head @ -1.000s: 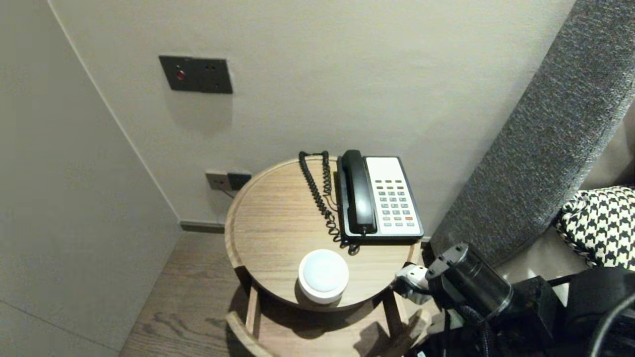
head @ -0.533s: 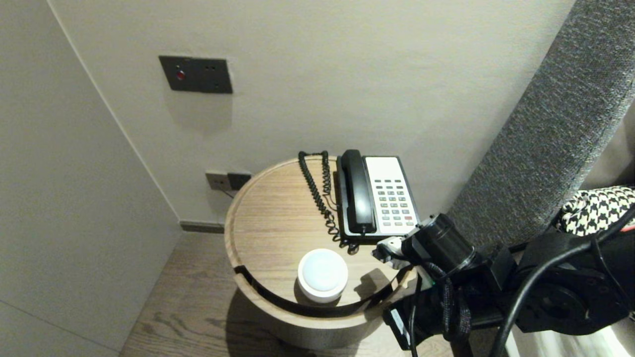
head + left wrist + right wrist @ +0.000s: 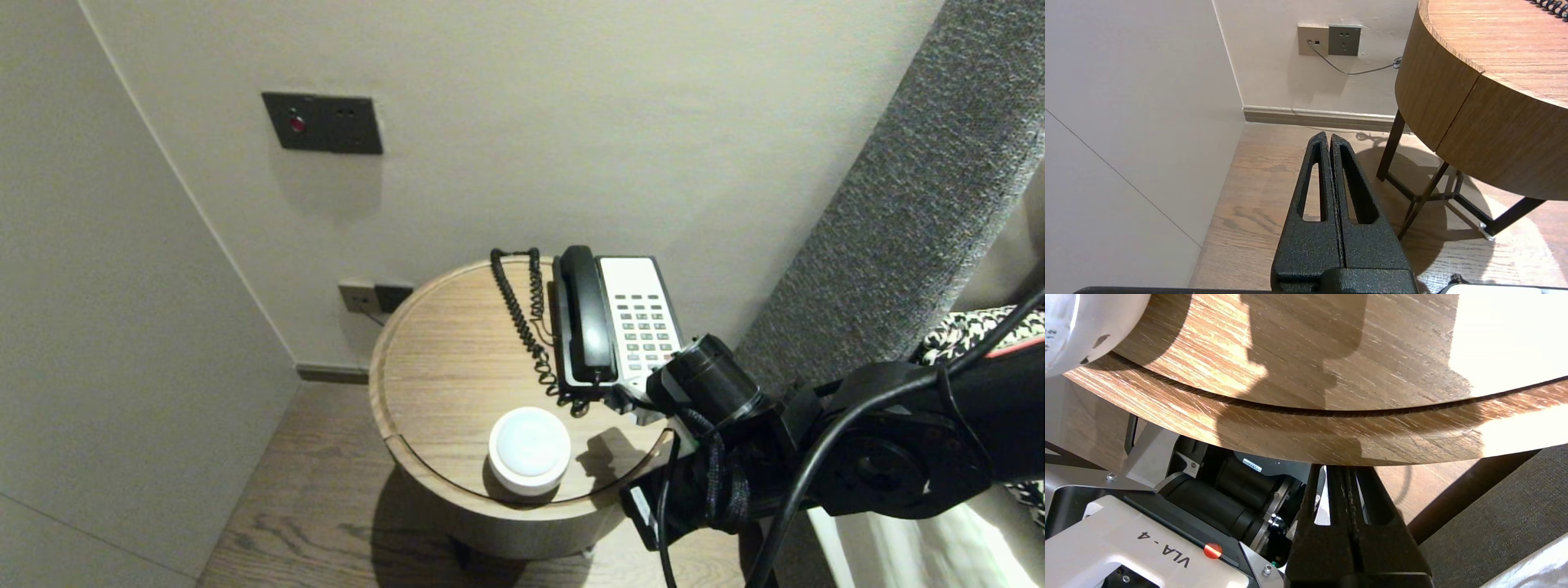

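Table drawer: right gripper fingertips against its front. Fingers pressed together, empty. Beyond fingertips on tabletop: white round device, telephone, handset on cradle, both untouched. Left gripper: fingers together, parked low beside table. Drawer pushed shut; only backing away outstanding.

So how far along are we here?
The drawer has been pushed shut; the handset sits on its cradle, and the white round device stands untouched. In hand: the right gripper, shut and empty, is beside the table. Only backing away is left. The left gripper is parked, shut, near the floor.
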Controlling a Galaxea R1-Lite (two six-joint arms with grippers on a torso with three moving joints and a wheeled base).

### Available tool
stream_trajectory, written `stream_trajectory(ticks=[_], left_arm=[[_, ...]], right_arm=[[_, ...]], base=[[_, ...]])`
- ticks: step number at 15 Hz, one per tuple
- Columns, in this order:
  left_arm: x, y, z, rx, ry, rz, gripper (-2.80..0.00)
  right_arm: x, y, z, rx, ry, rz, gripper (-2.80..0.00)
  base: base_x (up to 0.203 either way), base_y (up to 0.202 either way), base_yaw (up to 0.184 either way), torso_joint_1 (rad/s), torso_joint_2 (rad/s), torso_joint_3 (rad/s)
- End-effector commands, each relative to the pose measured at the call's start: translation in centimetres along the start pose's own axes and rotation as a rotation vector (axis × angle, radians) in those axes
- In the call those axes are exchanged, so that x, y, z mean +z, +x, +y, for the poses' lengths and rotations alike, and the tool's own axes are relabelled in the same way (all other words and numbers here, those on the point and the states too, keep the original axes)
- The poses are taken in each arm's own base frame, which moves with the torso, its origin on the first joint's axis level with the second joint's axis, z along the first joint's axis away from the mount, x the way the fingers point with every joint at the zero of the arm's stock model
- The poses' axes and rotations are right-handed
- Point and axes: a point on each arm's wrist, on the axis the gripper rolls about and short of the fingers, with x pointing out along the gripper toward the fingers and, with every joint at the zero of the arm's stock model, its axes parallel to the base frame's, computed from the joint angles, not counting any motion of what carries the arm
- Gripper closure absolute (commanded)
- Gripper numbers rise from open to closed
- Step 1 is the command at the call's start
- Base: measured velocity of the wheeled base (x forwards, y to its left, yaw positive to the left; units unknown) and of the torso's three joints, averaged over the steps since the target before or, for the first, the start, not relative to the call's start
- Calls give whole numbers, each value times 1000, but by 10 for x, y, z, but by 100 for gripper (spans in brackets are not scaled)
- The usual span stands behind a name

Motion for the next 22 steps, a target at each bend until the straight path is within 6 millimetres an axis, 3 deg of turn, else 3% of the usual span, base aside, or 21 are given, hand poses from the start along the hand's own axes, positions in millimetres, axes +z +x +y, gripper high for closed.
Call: stream_trajectory(ticks=[1, 9, 12, 16, 22], left_arm=[[0, 0, 0, 1, 0, -3, 0], [0, 0, 0, 1, 0, -3, 0], [0, 0, 0, 1, 0, -3, 0], [0, 0, 0, 1, 0, -3, 0], [0, 0, 0, 1, 0, -2, 0]], right_arm=[[-1, -2, 0, 2, -1, -9, 0], [-34, -13, -6, -11, 11, 55, 0], [-47, -31, -15, -38, 31, 36, 0], [-48, -55, -53, -144, 128, -36, 0], [-56, -88, -140, -399, 208, -84, 0]], base=[[0, 0, 0, 0, 0, 0], [0, 0, 0, 0, 0, 0], [0, 0, 0, 0, 0, 0], [0, 0, 0, 0, 0, 0], [0, 0, 0, 0, 0, 0]])
